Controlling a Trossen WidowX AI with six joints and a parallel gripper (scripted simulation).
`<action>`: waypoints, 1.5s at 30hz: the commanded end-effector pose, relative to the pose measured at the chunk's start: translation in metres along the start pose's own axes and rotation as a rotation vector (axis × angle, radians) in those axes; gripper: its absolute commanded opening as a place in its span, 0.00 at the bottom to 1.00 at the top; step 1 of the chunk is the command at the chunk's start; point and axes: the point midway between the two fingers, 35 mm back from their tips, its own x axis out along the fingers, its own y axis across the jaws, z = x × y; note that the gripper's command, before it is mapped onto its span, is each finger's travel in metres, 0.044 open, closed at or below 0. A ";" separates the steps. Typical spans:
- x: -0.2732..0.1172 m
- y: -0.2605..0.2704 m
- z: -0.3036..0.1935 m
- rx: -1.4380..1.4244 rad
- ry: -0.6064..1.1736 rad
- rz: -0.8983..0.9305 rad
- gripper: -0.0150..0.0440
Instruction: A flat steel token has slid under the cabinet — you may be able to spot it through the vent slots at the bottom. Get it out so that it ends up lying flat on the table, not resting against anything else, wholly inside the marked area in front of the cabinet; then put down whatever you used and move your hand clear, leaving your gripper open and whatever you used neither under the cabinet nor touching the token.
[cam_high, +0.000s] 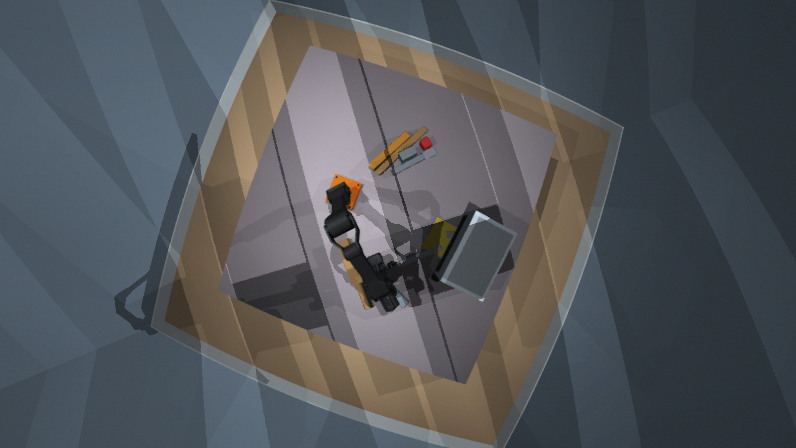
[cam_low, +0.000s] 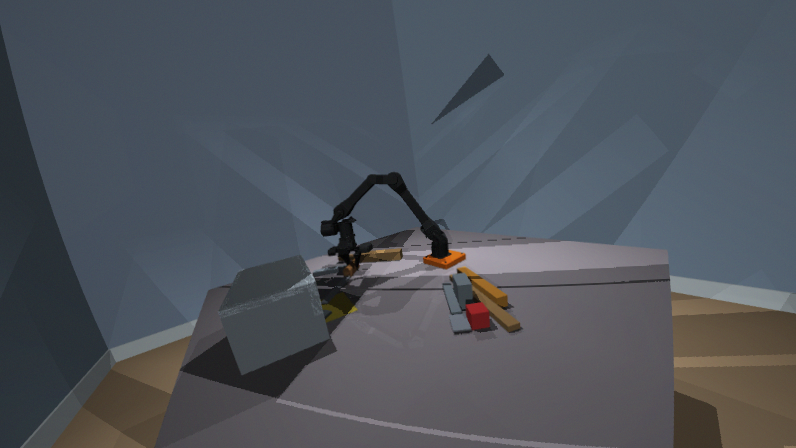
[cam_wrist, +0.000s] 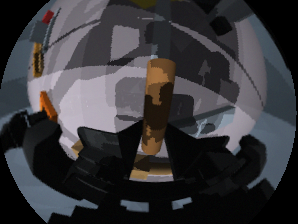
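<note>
The grey cabinet (cam_high: 477, 256) (cam_low: 278, 328) stands on the table. The yellow marked area (cam_high: 434, 238) (cam_low: 340, 306) lies in front of it, partly in shadow. A small blue-grey patch (cam_high: 450, 234) shows at its cabinet-side edge; I cannot tell whether it is the token. My gripper (cam_high: 394, 271) (cam_low: 349, 266) (cam_wrist: 153, 123) is shut on the brown round handle (cam_wrist: 160, 90) of a tool, low over the table. The tool's thin grey blade (cam_high: 427, 254) (cam_low: 329, 271) (cam_wrist: 162, 35) points toward the cabinet, beside the marked area. Its contact with the table is unclear.
A tan wooden piece (cam_high: 353, 272) (cam_low: 385, 255) lies beneath the arm. Farther off lie an orange bar (cam_high: 389, 150) (cam_low: 484, 287), a brown bar (cam_low: 504, 318), a grey block (cam_high: 408, 153) (cam_low: 462, 290), a flat grey strip (cam_high: 411, 163) and a red cube (cam_high: 426, 143) (cam_low: 477, 316).
</note>
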 end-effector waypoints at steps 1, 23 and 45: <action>-0.001 -0.001 -0.007 0.001 -0.002 -0.004 0.25; -0.001 0.000 -0.048 0.003 0.001 -0.004 0.25; 0.000 0.001 -0.059 0.007 0.002 -0.003 0.68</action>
